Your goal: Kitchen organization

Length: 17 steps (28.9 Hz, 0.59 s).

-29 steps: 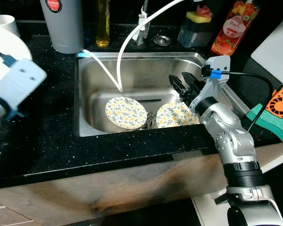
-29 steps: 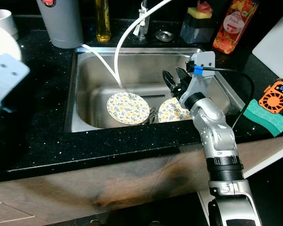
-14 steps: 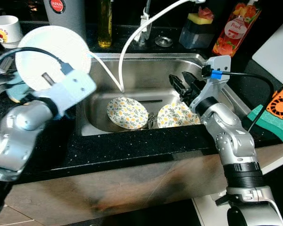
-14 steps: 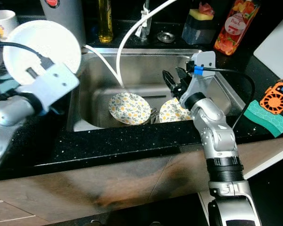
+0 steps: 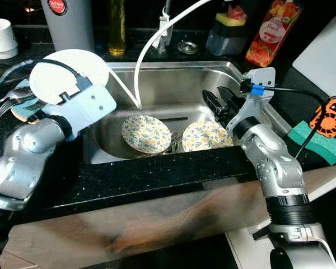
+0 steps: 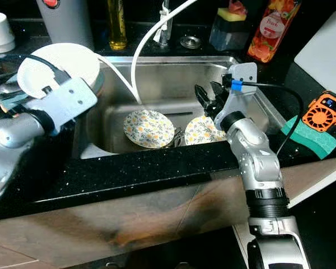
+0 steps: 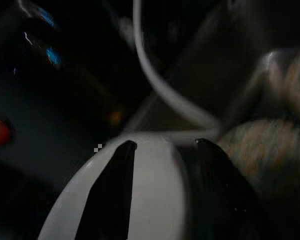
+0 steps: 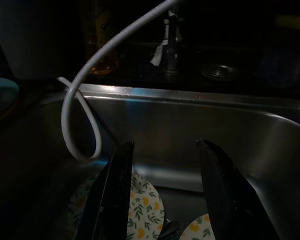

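The left gripper (image 7: 160,150) pinches a white plate (image 5: 67,75) by its rim, held over the counter just left of the sink (image 5: 173,70). It should stay level as it travels. The right gripper (image 5: 215,101) hovers open above two patterned plates (image 5: 147,133) inside the sink

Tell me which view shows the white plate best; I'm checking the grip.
The left eye view: the white plate shows nearly whole in the left claw. The right eye view matches; the left wrist view gives a dark close-up.
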Tool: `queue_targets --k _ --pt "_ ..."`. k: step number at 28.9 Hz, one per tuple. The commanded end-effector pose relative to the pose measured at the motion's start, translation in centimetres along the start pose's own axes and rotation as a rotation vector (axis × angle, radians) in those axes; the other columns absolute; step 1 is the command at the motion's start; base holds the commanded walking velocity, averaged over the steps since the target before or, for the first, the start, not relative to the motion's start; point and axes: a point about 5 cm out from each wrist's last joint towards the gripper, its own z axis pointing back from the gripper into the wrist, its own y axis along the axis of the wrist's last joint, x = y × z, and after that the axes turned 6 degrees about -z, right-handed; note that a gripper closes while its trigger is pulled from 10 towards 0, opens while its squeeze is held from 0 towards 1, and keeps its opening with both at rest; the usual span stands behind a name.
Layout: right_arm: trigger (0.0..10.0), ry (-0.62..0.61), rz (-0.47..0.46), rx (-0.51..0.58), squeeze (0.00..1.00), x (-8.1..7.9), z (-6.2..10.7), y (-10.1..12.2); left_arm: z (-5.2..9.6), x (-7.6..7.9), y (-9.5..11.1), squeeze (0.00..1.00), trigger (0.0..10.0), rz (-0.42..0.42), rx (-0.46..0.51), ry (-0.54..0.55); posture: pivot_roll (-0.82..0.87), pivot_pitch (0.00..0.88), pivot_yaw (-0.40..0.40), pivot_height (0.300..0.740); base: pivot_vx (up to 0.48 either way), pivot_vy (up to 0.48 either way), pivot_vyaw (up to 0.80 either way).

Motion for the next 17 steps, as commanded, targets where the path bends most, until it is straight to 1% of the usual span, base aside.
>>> queue_targets --k 1,2,3,4,5,6,7,8,9,10,11,12,14,15,16,17 --pt "10.0 -0.013 -0.004 0.003 0.00 0.3 0.3 0.0 0.1 -0.4 1.5 0.00 10.0 0.164 0.094 -0.003 0.18 0.096 -0.074 0.740 0.000 0.000 0.00" --pt "10.0 -0.013 -0.004 0.003 0.00 0.3 0.3 0.0 0.1 -0.4 1.5 0.00 10.0 0.164 0.094 -0.003 0.18 0.096 -0.074 0.740 0.000 0.000 0.00" --pt "10.0 -0.012 -0.004 0.004 0.00 0.3 0.3 0.0 0.2 -1.0 1.8 0.00 10.0 0.284 0.125 0.001 0.18 0.096 -0.074 0.740 0.000 0.000 0.00" --pt "10.0 -0.012 -0.005 0.004 0.00 0.3 0.2 0.0 0.4 -1.4 2.0 0.00 10.0 0.379 0.159 -0.013 0.18 0.093 -0.073 0.740 0.000 0.000 0.00" --pt "10.0 -0.012 -0.005 0.005 0.00 0.2 0.2 0.0 0.5 -1.6 2.1 0.00 10.0 0.433 0.182 -0.026 0.18 0.093 -0.073 0.740 0.000 0.000 0.00" --pt "10.0 -0.014 -0.004 0.005 0.00 0.3 0.2 0.0 0.8 -1.9 2.1 0.00 10.0 0.520 0.211 -0.042 0.18 0.093 -0.073 0.740 0.000 0.000 0.00" --pt "10.0 -0.014 -0.004 0.005 0.00 0.3 0.2 0.0 0.8 -1.9 2.1 0.00 10.0 0.520 0.211 -0.042 0.18 0.093 -0.073 0.740 0.000 0.000 0.00" --pt "10.0 -0.016 -0.002 0.005 0.00 0.3 0.2 0.0 0.5 -2.5 1.2 0.00 10.0 0.563 0.153 0.014 0.18 0.093 -0.073 0.740 0.000 0.000 0.00" --pt "10.0 -0.018 -0.001 0.005 0.00 0.4 0.3 0.0 0.1 -3.8 -0.5 0.00 10.0 0.641 0.050 0.142 0.18 0.093 -0.073 0.740 0.000 0.000 0.00" --pt "10.0 -0.020 -0.001 0.005 0.00 0.4 0.3 0.0 -0.2 -4.8 -2.2 0.00 10.0 0.702 -0.050 0.258 0.18 0.093 -0.073 0.740 0.000 0.000 0.00" --pt "10.0 -0.020 -0.001 0.005 0.00 0.4 0.3 0.0 -0.2 -4.8 -2.2 0.00 10.0 0.702 -0.050 0.258 0.18 0.093 -0.073 0.740 0.000 0.000 0.00" --pt "10.0 -0.022 0.000 0.005 0.00 0.5 0.4 0.0 -0.2 -5.5 -3.5 0.00 10.0 0.739 -0.120 0.350 0.17 0.092 -0.072 0.740 0.000 0.000 0.00" --pt "10.0 -0.022 0.000 0.005 0.00 0.5 0.4 0.0 -0.2 -5.5 -3.5 0.00 10.0 0.739 -0.120 0.350 0.17 0.092 -0.072 0.740 0.000 0.000 0.00" --pt "10.0 -0.022 0.001 0.003 0.00 0.5 0.4 0.0 -0.1 -6.0 -4.8 0.00 10.0 0.781 -0.178 0.435 0.17 0.092 -0.072 0.740 0.000 0.000 0.00" --pt "10.0 -0.022 0.001 0.003 0.00 0.5 0.4 0.0 -0.1 -6.0 -4.8 0.00 10.0 0.781 -0.178 0.435 0.17 0.092 -0.072 0.740 0.000 0.000 0.00" --pt "10.0 -0.021 0.001 0.002 0.00 0.5 0.4 0.0 0.2 -6.4 -6.0 0.00 10.0 0.804 -0.228 0.528 0.17 0.092 -0.073 0.740 0.000 0.000 0.00"
